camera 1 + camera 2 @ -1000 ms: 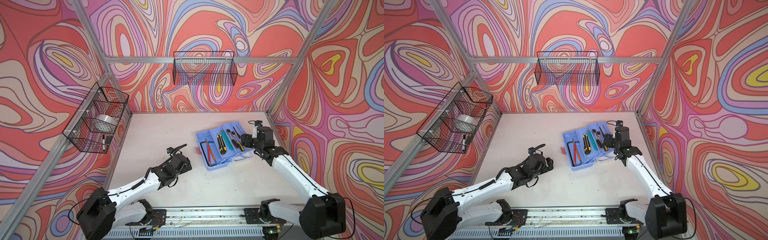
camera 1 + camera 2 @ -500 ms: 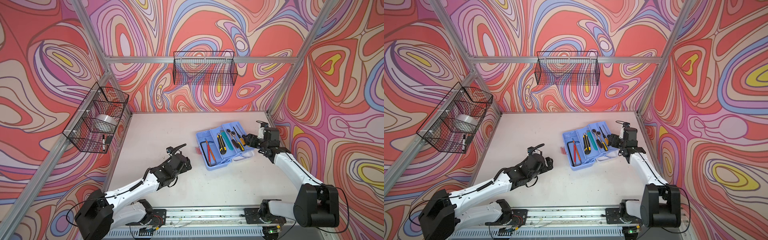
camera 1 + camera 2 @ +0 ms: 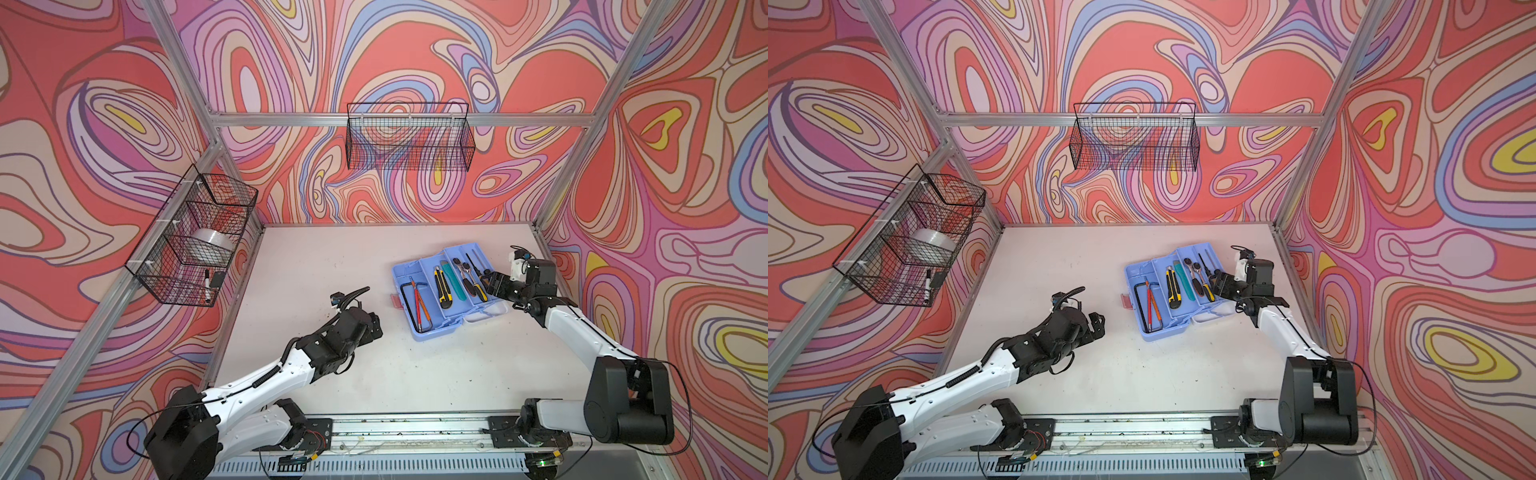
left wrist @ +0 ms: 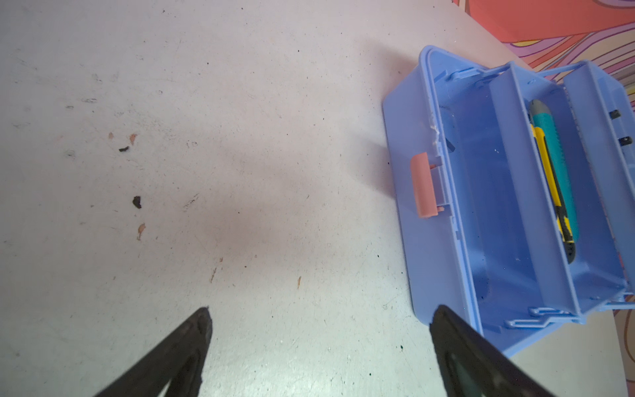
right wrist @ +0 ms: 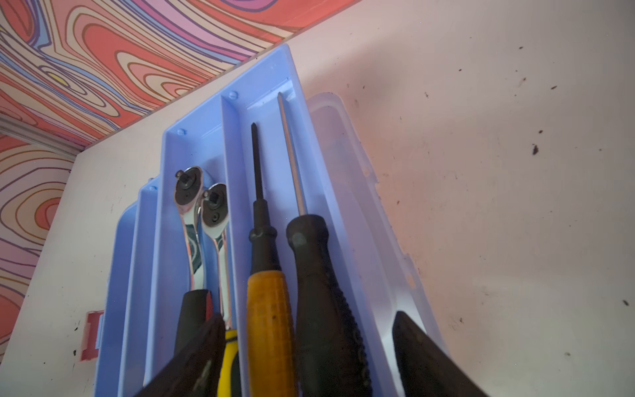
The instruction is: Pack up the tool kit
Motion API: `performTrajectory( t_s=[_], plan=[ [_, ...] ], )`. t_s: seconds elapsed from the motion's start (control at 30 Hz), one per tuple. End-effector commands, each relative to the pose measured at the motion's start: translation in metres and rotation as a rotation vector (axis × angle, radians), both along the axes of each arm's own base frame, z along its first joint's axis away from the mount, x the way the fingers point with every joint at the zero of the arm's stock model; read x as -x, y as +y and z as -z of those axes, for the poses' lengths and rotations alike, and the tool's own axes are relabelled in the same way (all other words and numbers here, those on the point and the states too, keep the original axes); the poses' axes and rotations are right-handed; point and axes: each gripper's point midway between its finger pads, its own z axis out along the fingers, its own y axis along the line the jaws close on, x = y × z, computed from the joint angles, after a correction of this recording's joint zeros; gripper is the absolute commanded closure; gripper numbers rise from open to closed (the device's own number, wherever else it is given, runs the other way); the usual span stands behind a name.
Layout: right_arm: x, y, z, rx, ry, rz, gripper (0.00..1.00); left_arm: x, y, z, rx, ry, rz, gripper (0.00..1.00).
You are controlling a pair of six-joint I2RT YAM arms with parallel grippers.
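Note:
The tool kit [image 3: 436, 332] lies open on the right half of the table, a light blue base [image 3: 1167, 332] with stepped trays. Its trays hold a black frame saw, red pliers, a yellow knife [image 4: 549, 178], a teal knife, two ratchets [image 5: 192, 206] and two screwdrivers [image 5: 268, 309]. The clear white lid [image 5: 360, 206] hangs out to the right of the trays. A pink latch [image 4: 424, 185] sits on the kit's left wall. My right gripper [image 3: 490, 282] [image 3: 1219, 282] [image 5: 305, 316] is open at the upper tray's right end, its jaws standing either side of the screwdriver handles. My left gripper [image 3: 376, 328] [image 3: 1098, 322] [image 4: 319, 316] is open over bare table left of the kit.
A black wire basket [image 3: 195, 237] on the left wall holds a tape roll and a marker. Another wire basket [image 3: 409, 137] hangs on the back wall. Aluminium frame posts edge the table, and a rail [image 3: 415, 428] runs along the front.
My right wrist has swung rightward and tipped down, so the gripper now points into the tray's right end. The left arm has stayed put.

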Motion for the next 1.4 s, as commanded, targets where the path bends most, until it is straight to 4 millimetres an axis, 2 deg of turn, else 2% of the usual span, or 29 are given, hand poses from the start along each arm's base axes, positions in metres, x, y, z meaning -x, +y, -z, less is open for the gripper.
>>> performTrajectory(
  t_s=[0.0, 0.2, 0.43, 0.57, 0.77, 1.03, 1.17, 1.37],
  plan=[
    [0.006, 0.022, -0.006, -0.103, -0.016, -0.076, 0.25, 0.002, 0.007, -0.002, -0.036, -0.008, -0.005, 0.0],
    [0.017, 0.035, -0.011, -0.16, -0.023, -0.105, 0.3, -0.001, 0.005, -0.008, -0.038, -0.02, 0.002, 0.0],
    [0.027, 0.038, -0.01, -0.154, -0.024, -0.1, 0.3, -0.008, -0.002, -0.021, -0.052, -0.046, 0.024, 0.0],
    [0.03, 0.035, -0.005, -0.132, -0.013, -0.075, 0.31, -0.01, -0.019, -0.023, -0.014, -0.043, 0.084, 0.07],
    [0.03, 0.026, -0.003, -0.086, -0.003, -0.042, 0.28, -0.004, -0.047, -0.013, 0.032, -0.013, 0.166, 0.15],
    [0.026, 0.028, -0.002, -0.089, -0.006, -0.058, 0.29, -0.006, -0.087, -0.01, 0.119, -0.008, 0.284, 0.18],
    [0.028, 0.029, -0.001, -0.088, -0.003, -0.065, 0.29, -0.01, -0.099, -0.002, 0.106, 0.024, 0.314, 0.21],
    [0.029, 0.033, -0.003, -0.094, -0.007, -0.087, 0.3, -0.018, -0.106, 0.005, 0.072, 0.038, 0.322, 0.32]
  ],
)
